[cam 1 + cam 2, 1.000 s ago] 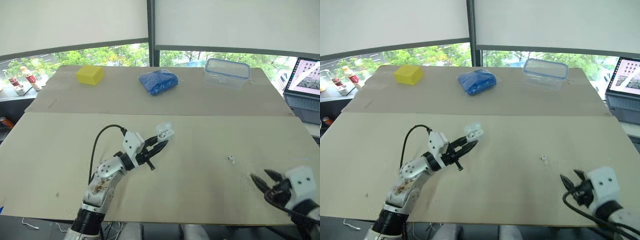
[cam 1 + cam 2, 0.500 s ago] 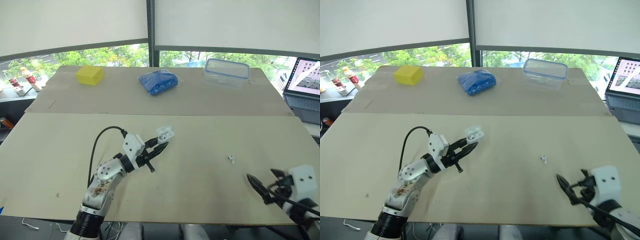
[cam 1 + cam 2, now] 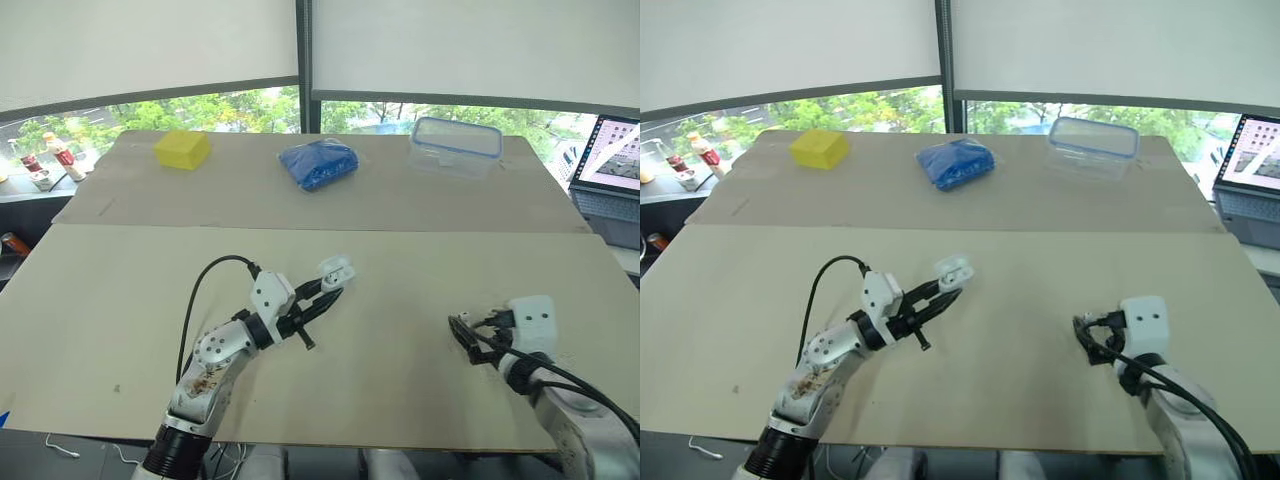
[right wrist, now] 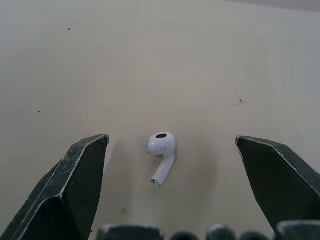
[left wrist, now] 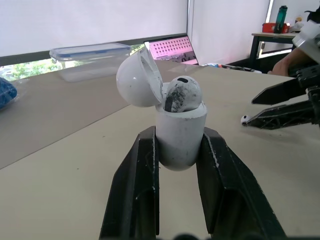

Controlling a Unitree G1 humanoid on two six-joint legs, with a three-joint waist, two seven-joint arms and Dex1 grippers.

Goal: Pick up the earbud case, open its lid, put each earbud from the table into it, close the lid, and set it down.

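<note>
The loose earbud [image 4: 161, 150] lies on the surface [image 3: 400, 290] toward its near edge, right of middle, between the right pincer's [image 3: 465, 338] spread fingers, stem pointing back toward the wrist. The left pincer [image 3: 325, 295], farther off, clamps the open earbud case [image 3: 335, 269].

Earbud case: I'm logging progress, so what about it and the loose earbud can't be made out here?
- Earbud case, left wrist view: second slot hidden behind the seated earbud and open lid; full or empty, cannot tell.
- Case's lower sides: covered by the left gripper's fingers.
- Eye views: case contents too small to read.
- Loose earbud, eye views: mostly hidden behind the open right gripper.
</note>
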